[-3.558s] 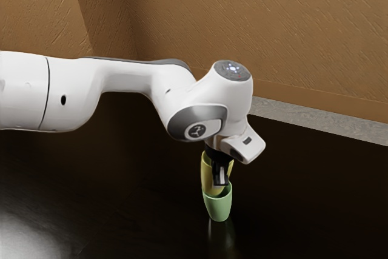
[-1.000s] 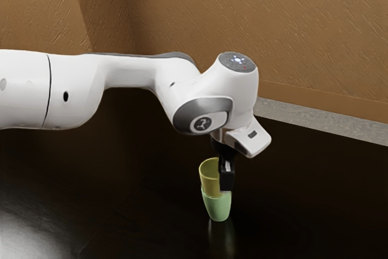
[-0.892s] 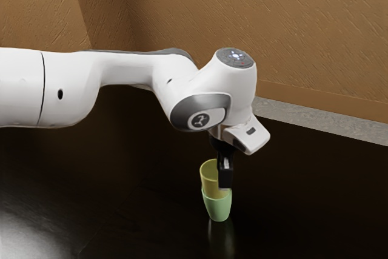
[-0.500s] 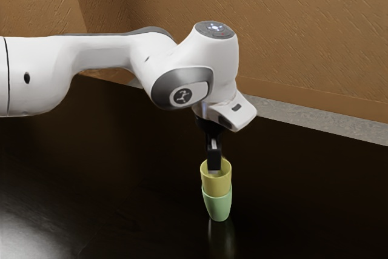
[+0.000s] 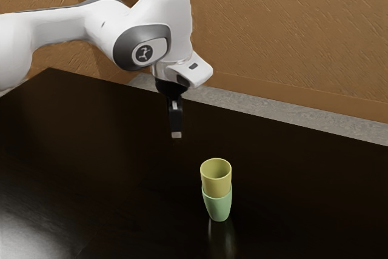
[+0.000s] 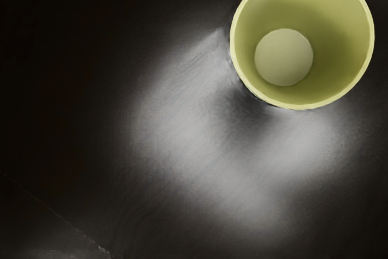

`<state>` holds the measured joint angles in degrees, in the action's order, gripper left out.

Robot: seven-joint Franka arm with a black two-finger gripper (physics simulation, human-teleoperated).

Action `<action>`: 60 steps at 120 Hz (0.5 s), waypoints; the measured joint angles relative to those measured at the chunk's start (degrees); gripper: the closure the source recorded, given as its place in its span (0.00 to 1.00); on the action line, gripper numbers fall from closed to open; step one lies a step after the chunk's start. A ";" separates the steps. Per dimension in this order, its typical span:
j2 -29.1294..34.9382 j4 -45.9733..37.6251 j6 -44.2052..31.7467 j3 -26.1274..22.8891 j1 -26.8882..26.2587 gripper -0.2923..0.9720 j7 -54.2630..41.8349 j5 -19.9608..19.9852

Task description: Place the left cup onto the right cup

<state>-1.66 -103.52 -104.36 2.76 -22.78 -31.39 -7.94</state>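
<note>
Logging the state on the black worktop. Finds the yellow cup seated upright in the mouth of the green cup, the pair standing alone as a stack. Places the hand at about 11 o'clock from the stack in the exterior view, raised and well apart, grasping nothing. Cannot tell from this edge-on angle whether spread or closed. Looks nearly straight down into the yellow cup in the wrist view: pale bottom visible, no tilt evident.

Judges the task likely complete, with yellow cup resting on green cup.

Listing risks from here:
- Toppling: tall stack over a narrow base. Any low sweep of the arm from the hand toward 5 o'clock would knock it over.
- Sliding: glossy worktop and what look like light cups. A slight nudge would probably shift both together.
- Sitting shallow: cannot confirm depth of nesting. If only perched near the rim, could rock loose under a jolt.
- Wedging: tapered walls might jam, mattering only if separation is wanted later.

Checking for writing: finds none on either cup, the worktop or the brown wall. Notes only a small white emblem on the grey round cap of the arm's wrist joint, not legible as letters.
</note>
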 joint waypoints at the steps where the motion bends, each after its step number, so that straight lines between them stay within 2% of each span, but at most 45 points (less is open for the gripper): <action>1: 0.03 0.01 0.07 0.06 0.21 0.23 -0.11 -0.02; 14: 0.44 0.17 0.97 0.66 3.13 0.23 -1.56 -0.19; 32: 0.93 1.18 2.53 3.97 4.72 0.23 -3.74 -0.26; 60: 1.02 8.40 8.27 8.49 8.09 0.23 -7.81 -0.32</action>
<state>-0.65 -95.12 -96.09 11.25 -14.69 -39.19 -8.26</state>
